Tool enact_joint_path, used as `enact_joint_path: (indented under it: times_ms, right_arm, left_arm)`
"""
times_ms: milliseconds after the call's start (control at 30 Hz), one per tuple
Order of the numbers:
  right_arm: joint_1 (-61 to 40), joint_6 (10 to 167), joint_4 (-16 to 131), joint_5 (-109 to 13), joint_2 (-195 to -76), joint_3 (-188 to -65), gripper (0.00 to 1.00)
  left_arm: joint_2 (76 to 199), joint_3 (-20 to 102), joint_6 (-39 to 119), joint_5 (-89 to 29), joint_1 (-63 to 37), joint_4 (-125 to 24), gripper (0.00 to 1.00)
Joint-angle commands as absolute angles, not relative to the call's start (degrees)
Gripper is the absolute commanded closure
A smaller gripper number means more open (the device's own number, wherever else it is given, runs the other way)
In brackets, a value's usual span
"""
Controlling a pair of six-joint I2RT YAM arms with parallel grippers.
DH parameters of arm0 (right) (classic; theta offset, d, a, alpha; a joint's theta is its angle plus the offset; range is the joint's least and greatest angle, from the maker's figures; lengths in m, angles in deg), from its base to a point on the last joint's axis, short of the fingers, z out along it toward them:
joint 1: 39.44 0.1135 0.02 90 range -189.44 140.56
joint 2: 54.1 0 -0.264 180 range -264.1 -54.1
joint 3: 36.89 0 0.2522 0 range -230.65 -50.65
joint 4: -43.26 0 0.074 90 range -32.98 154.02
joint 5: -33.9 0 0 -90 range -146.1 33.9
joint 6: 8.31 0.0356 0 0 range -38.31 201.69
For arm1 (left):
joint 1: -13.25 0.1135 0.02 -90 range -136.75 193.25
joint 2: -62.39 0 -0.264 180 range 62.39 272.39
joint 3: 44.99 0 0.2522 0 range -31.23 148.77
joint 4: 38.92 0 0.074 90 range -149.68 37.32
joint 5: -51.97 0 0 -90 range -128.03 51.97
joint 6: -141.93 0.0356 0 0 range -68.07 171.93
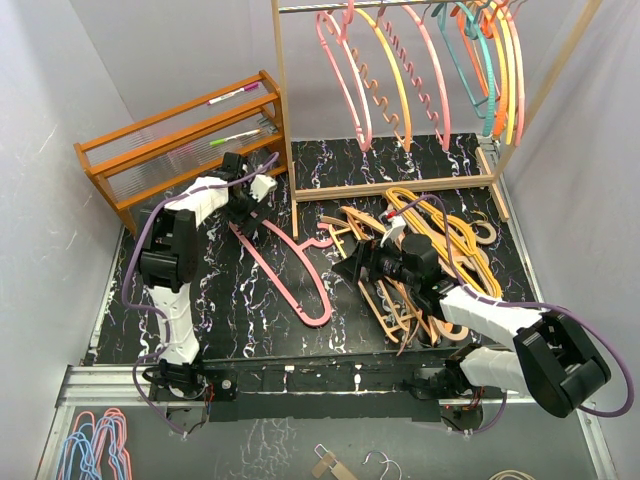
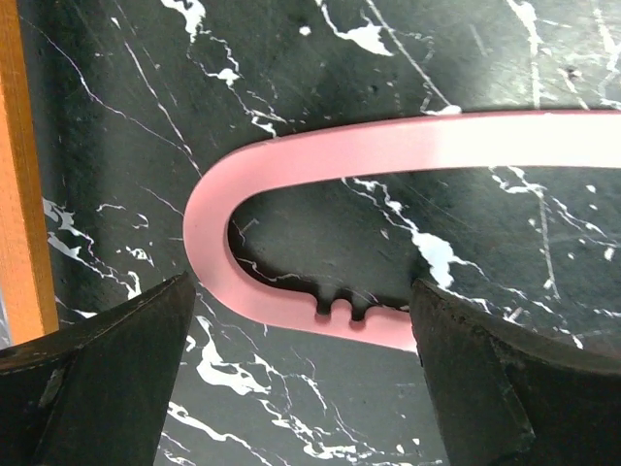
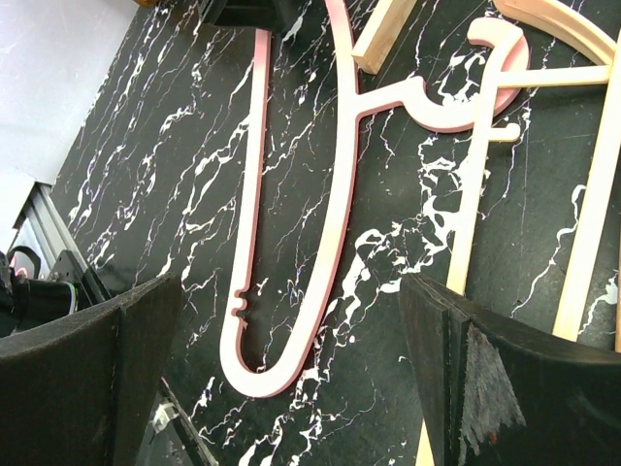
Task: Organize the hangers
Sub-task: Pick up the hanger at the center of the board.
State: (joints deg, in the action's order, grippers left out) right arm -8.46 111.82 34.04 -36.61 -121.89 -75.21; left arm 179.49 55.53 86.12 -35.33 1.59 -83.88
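Left claw (image 2: 301, 325) wide over pink hanger's end

We see both its fingers spread, nothing gripped, low over the black worktop (image 1: 250, 325) just right of the slatted shelf rack (image 1: 170, 140). Between them lies the rounded end of the pink hanger (image 2: 388, 146), flat on the worktop. Its notched lower bar runs roughly along the line the fingers would close on. We judge this as the approach to a pick.

To do it well, turn the wrist so the fingers cross the bar, one inside the loop and one outside, clear of the notches. Then drop fully before closing, since the hanger looks thin and lies flat.

Further right, the right claw (image 3: 291, 291) is wide too, empty, facing the same hanger's other rounded end. Right of that sits the pile of hangers (image 1: 440, 245), wood and orange, tangled, so lift away from it. Up top, hung hangers (image 1: 400, 60) sit on the rail (image 1: 300, 8) of the pale frame (image 1: 283, 120).
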Motion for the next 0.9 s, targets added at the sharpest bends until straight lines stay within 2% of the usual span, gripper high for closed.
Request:
enact_joint_path:
  times_ms: [0,333,567,767,867]
  right_arm:
    - [-8.61,112.01,29.32,-35.95,-122.04,-75.17,0.02]
    - [-8.59,112.18,28.83,-35.62,-122.63,-74.64,0.02]
    - [-8.60,112.28,28.59,-35.03,-123.83,-75.08,0.01]
    - [-8.66,112.23,28.54,-34.83,-124.18,-75.24,0.02]
    - [-8.59,112.11,28.62,-35.00,-123.98,-75.25,0.01]
  left_arm:
    - [181.11,56.23,83.03,-37.93,2.84,-81.27,0.10]
    - [185.92,61.67,81.64,-37.69,4.03,-82.15,0.13]
    - [191.12,67.89,80.11,-33.22,6.04,-89.47,0.39]
    - [192.15,67.25,80.22,-31.64,6.31,-92.50,0.43]
    - [192.25,65.80,80.55,-31.69,6.31,-93.59,0.49]
